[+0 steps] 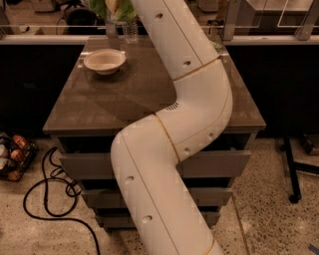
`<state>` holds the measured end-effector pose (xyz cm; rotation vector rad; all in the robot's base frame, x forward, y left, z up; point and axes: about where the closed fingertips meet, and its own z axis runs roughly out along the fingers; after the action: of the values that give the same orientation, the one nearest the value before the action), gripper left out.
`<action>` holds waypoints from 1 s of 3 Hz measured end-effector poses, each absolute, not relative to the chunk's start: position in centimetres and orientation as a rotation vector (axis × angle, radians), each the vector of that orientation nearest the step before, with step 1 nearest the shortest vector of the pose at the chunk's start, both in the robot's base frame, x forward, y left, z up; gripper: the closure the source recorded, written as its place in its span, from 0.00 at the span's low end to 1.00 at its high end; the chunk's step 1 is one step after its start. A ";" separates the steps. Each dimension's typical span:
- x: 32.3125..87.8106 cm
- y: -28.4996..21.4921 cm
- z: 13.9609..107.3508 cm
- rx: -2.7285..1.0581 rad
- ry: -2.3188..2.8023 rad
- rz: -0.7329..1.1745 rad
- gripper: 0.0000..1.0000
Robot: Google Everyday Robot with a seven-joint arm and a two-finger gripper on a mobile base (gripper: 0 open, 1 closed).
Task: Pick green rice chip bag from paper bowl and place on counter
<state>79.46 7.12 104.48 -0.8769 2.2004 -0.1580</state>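
The paper bowl (104, 61) stands empty at the far left of the counter (114, 99). The green rice chip bag (102, 7) hangs in the air above and behind the bowl, cut off by the top edge of the camera view. My gripper (115, 7) is at the top edge, at the end of the white arm (189, 89), and is shut on the bag. Most of the gripper is out of view. The arm crosses the counter's middle and right and hides that part of it.
A clear water bottle (130, 31) stands at the counter's far edge behind the bowl. A bit of a paler green bag (216, 46) shows behind the arm at the far right. A basket (12, 157) and black cable (50, 199) lie on the floor left.
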 end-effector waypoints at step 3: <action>79.8 8.3 105.7 -0.848 2.146 -0.252 1.00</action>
<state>79.80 8.34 105.66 -0.8479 2.1461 -0.2520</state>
